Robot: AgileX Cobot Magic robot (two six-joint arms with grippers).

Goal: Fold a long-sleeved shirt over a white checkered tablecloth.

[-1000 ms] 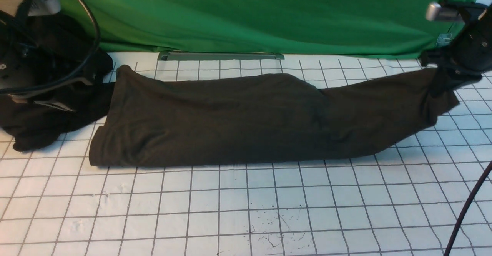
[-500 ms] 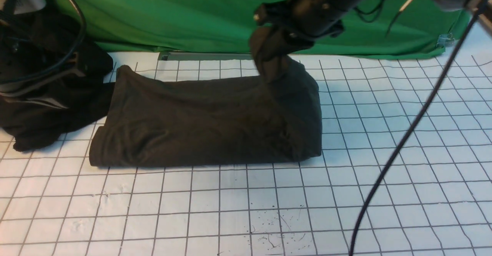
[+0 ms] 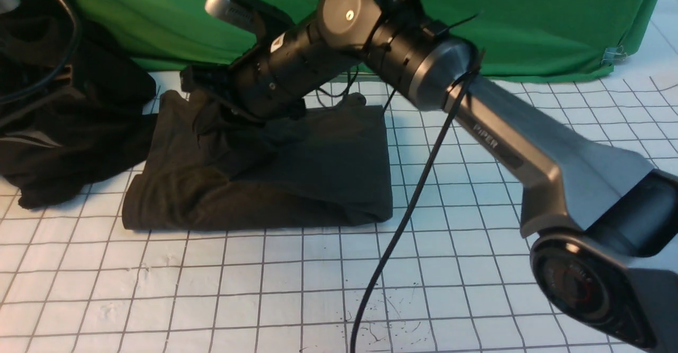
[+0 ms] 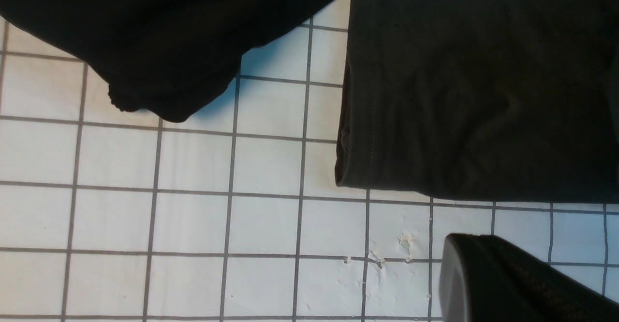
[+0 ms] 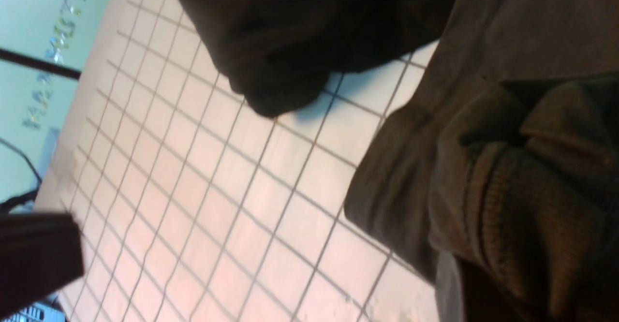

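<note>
The long-sleeved shirt (image 3: 318, 173) lies on the white checkered tablecloth (image 3: 318, 279), folded into a dark slab, with no print or label showing. My right arm reaches across it. My right gripper (image 3: 198, 96) is over the shirt's far left corner, shut on a bunched end of the shirt. In the right wrist view a ribbed edge (image 5: 522, 225) is pinched at the right gripper (image 5: 483, 288). My left gripper (image 4: 508, 283) hovers above the tablecloth (image 4: 193, 215) near the shirt's left front corner (image 4: 483, 95). Only one dark finger shows.
A blacker heap of cloth (image 3: 69, 120) lies at the far left, touching the shirt's left side. The green cloth (image 3: 529, 24) hangs along the back. A black cable (image 3: 402, 220) droops from my right arm to the front edge.
My right gripper has swept from the far right to the far left, dragging the shirt's right end over the body. The shirt is now about half as long. The left arm has shifted slightly to the left.
</note>
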